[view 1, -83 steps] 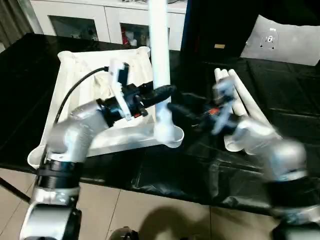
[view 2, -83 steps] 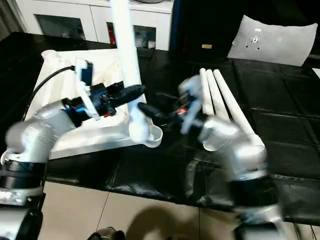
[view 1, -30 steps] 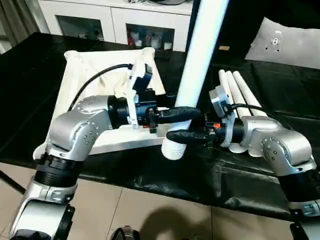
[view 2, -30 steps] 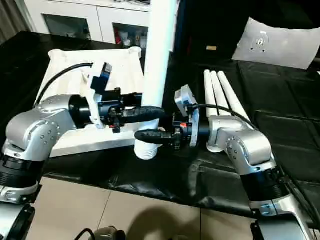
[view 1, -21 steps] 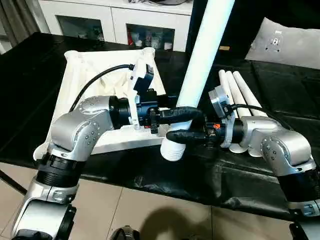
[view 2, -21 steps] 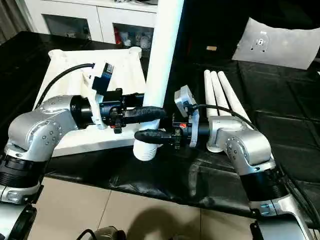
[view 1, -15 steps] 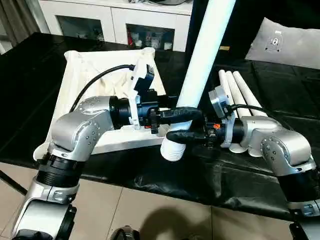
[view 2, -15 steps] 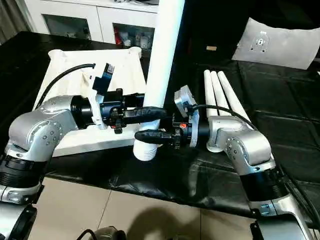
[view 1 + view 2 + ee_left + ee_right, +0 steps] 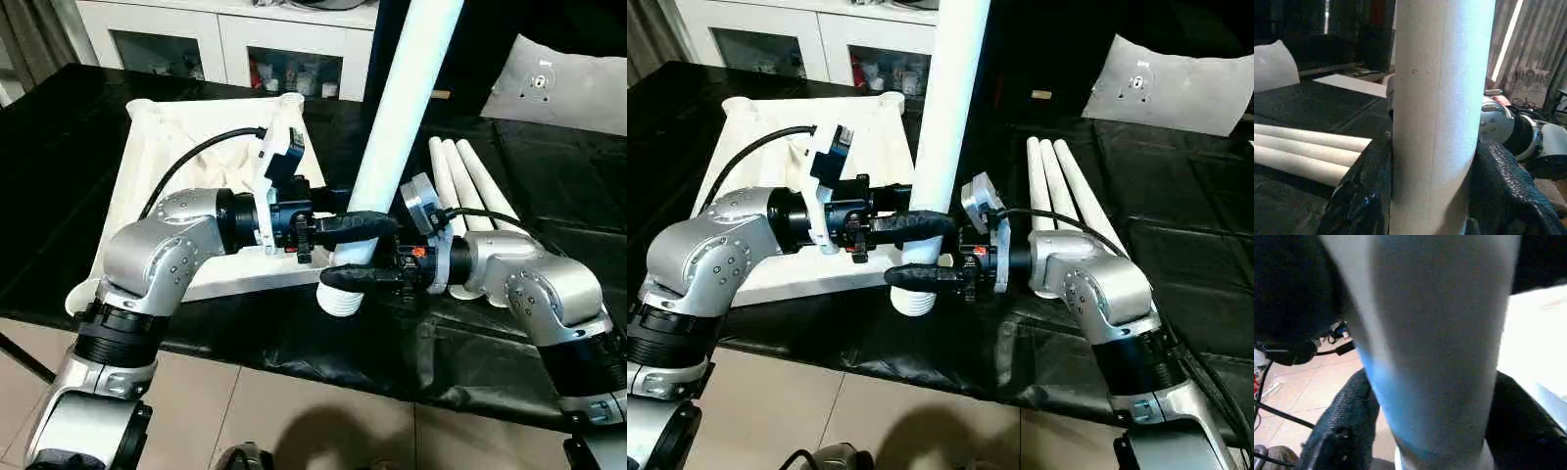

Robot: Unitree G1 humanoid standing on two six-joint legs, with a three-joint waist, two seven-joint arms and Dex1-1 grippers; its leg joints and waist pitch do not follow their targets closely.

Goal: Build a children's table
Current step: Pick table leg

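The white table top [image 9: 167, 157] lies underside up on the left of the black workbench [image 9: 59, 147]. One white leg [image 9: 392, 127] stands up tilted, its top leaning right, and its wide ribbed end [image 9: 340, 300] hangs just past the table top's near corner. My left gripper [image 9: 367, 227] is shut on this leg, with a finger [image 9: 1361, 196] on each side. My right gripper [image 9: 345, 277] is shut on it just below, its fingers [image 9: 1342, 431] flanking it from the other side. Three more legs [image 9: 460, 176] lie side by side on the right.
A white cabinet [image 9: 225, 49] with glass doors stands behind the workbench. A pale grey sheet [image 9: 563, 88] lies at the back right. The workbench's front edge runs just below both grippers, with tiled floor [image 9: 294, 421] beneath.
Since 2.8 s ago the leg has left the table top's near corner and tilted right. In the last half second my right gripper slid slightly lower and further across the leg.
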